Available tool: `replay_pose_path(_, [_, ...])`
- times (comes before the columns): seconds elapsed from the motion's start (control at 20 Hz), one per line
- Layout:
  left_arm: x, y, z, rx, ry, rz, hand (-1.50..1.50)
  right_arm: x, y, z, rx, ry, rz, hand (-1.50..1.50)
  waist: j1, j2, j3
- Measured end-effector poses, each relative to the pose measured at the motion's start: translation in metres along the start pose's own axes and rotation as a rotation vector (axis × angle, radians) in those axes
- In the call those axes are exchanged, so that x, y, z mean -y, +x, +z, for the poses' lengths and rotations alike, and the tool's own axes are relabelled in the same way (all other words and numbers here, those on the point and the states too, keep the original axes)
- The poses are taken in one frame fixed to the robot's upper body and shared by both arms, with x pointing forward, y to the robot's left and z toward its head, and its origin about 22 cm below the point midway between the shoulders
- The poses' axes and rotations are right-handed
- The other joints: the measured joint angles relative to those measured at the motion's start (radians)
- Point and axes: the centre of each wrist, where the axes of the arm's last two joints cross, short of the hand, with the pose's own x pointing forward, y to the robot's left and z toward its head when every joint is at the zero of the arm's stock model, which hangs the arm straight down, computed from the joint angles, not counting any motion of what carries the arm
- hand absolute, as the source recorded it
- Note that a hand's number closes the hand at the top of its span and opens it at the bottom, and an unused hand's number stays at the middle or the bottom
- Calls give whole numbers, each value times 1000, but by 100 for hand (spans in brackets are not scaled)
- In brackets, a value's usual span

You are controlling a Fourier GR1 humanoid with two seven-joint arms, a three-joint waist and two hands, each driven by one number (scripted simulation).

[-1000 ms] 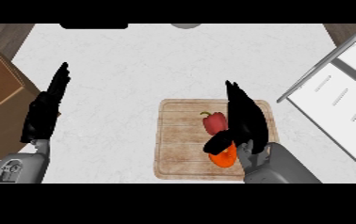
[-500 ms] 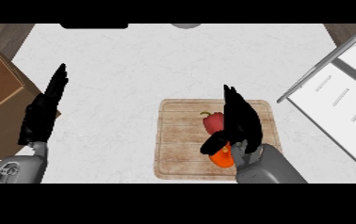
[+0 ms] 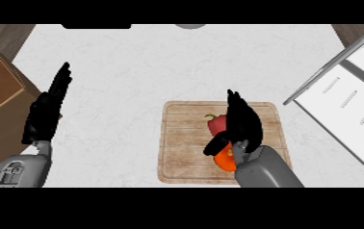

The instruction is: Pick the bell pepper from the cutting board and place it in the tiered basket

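A red bell pepper [image 3: 216, 123] with a green stem lies on the wooden cutting board [image 3: 181, 146] in the lower middle of the head view. My right hand [image 3: 244, 122] lies over the board, its straight fingers running along the pepper's right side and covering part of it. Its thumb [image 3: 215, 146] reaches left across the pepper's near side. The hand is open and does not close round the pepper. An orange vegetable [image 3: 225, 161] sits just below the thumb, partly hidden by my forearm. At the left edge my left hand [image 3: 45, 112] rests open, fingers up.
A grey-framed white rack [image 3: 334, 100] slants in from the right edge, close to the board's right side. A brown wooden object [image 3: 8, 91] stands at the left edge. A dark object [image 3: 96, 26] and a grey round object [image 3: 190, 26] sit at the counter's far edge.
My right hand has slid slightly left over the board, still against the bell pepper, and its thumb is still out below the pepper. The left hand has not moved.
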Motion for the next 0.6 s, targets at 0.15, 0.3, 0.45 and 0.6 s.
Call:
replay_pose_path(0.15, [3, -1, 3, 0, -6, 1, 0, 0, 1, -4, -14, 13, -10, -150, 1, 0, 0])
replay_pose_path(0.3, [7, -2, 8, 0, -5, -1, 0, -7, 4, -10, -28, 35, -7, -150, 4, 0, 0])
replay_pose_path(0.45, [4, -6, 10, -2, -5, -2, 0, -13, 3, -18, -47, 63, -7, 150, 5, 0, 0])
replay_pose_path(0.6, [4, -1, 7, 0, -13, 2, 0, -21, 3, -26, -54, 113, 12, 150, 5, -2, -3])
